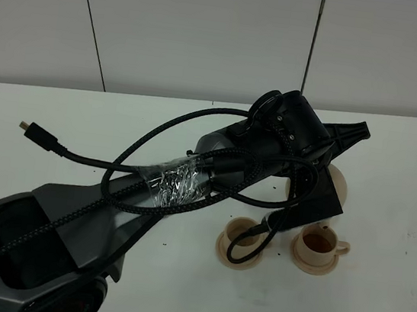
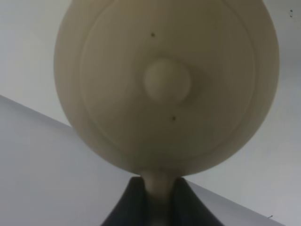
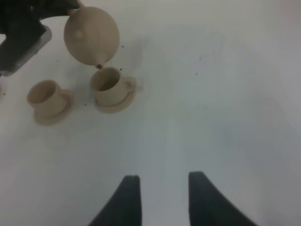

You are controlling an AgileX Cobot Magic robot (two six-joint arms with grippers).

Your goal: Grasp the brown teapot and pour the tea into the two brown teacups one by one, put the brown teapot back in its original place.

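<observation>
My left gripper [image 1: 318,187] reaches across to the right and is shut on the loop handle of the brown teapot [image 1: 337,185], which it holds tilted in the air. The left wrist view shows the teapot's knobbed lid [image 2: 167,80] and my gripper [image 2: 159,200] on the handle. In the right wrist view the teapot [image 3: 91,37] has its spout just over one teacup [image 3: 110,85]. That cup [image 1: 318,247] holds dark tea [image 1: 318,243]. The other teacup [image 1: 242,243] [image 3: 47,98] stands to its left and looks empty. My right gripper [image 3: 160,197] is open and empty, well away from the cups. The teapot's wide saucer is not in view.
The white table [image 1: 407,167] has small dark specks around the cups. A black cable with a plug end [image 1: 28,127] loops off my left arm above the table's left side. A panelled wall stands behind the table.
</observation>
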